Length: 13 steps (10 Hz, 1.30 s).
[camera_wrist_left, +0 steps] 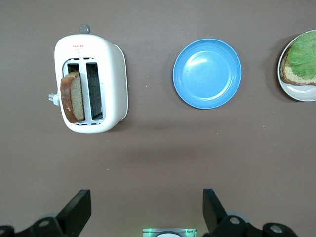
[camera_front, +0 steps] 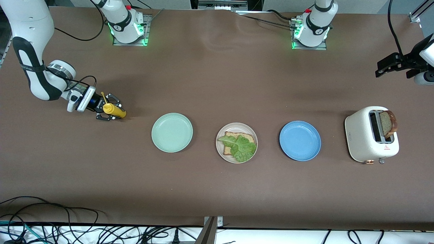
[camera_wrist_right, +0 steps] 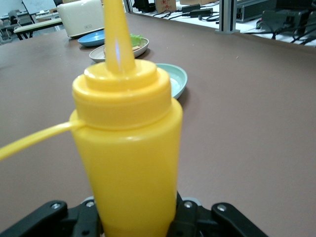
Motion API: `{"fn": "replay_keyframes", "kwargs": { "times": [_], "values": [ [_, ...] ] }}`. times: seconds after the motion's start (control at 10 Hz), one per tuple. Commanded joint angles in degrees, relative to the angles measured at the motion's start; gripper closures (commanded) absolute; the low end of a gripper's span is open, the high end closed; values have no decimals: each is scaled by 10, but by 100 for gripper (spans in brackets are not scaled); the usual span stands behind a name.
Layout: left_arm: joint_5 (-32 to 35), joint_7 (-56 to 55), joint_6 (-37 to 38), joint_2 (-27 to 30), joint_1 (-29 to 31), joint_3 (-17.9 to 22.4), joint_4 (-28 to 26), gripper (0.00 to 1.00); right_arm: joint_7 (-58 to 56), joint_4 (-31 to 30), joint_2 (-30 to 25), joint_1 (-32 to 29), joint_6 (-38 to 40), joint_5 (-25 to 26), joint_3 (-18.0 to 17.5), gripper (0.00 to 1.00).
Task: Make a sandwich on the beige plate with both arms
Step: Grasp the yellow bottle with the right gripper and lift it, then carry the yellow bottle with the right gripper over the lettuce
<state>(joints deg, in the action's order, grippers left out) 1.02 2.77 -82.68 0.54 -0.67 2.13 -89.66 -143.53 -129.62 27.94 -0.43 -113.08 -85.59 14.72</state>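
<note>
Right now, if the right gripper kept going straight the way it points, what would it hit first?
The right gripper points along the table toward the plates, around the mustard bottle. Past the bottle, the green plate seems first in line, though it might pass it.

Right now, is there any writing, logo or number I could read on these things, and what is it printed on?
Nothing can be read outright.
Toaster: a small red triangle mark with tiny red print, too small to read.
Arm bases: small dark marks, too blurred to read.
Plates and yellow bottle: no writing shows.
</note>
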Motion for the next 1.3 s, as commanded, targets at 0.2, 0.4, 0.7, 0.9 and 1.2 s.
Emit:
{"fn": "replay_keyframes", "kwargs": {
  "times": [0.2, 0.4, 0.7, 0.9, 1.2],
  "values": [
    [12, -2, 0, 0, 1, -2, 5, 0, 199, 131, -9, -7, -119, 129, -103, 88],
    [12, -2, 0, 0, 1, -2, 5, 0, 353, 181, -22, -7, -191, 252, -171, 88],
    [13, -2, -1, 0, 0, -3, 5, 0, 671, 262, -21, -5, -237, 543, -273, 88],
    [13, -2, -1, 0, 0, -3, 5, 0, 839, 282, -17, 28, -248, 697, -311, 88],
    [14, -2, -1, 0, 0, -3, 5, 0, 1013, 325, 17, 113, -249, 862, -311, 88]
  ]
}}
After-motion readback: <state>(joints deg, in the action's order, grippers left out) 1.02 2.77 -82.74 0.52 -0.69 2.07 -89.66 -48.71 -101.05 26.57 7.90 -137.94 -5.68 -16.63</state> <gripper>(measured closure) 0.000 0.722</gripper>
